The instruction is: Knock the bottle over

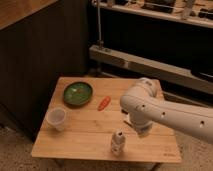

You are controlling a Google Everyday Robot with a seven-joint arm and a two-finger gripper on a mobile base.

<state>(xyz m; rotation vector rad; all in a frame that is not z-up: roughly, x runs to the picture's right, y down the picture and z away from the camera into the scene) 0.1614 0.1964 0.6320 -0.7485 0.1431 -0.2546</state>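
Bottle (117, 142) upright near front edge of wooden table (70, 142). Gripper (142, 131) just right of bottle, at arm's low end; spread or pressed together: cannot tell. Risks: sweep passes behind bottle and misses; hard push rolls bottle off front edge.

Whitish bottle (117, 142), green bowl (77, 93), gripper behind white arm (150, 107)

view: single | high, angled down at table (85, 139) | mid-distance | tool (142, 131) right of centre
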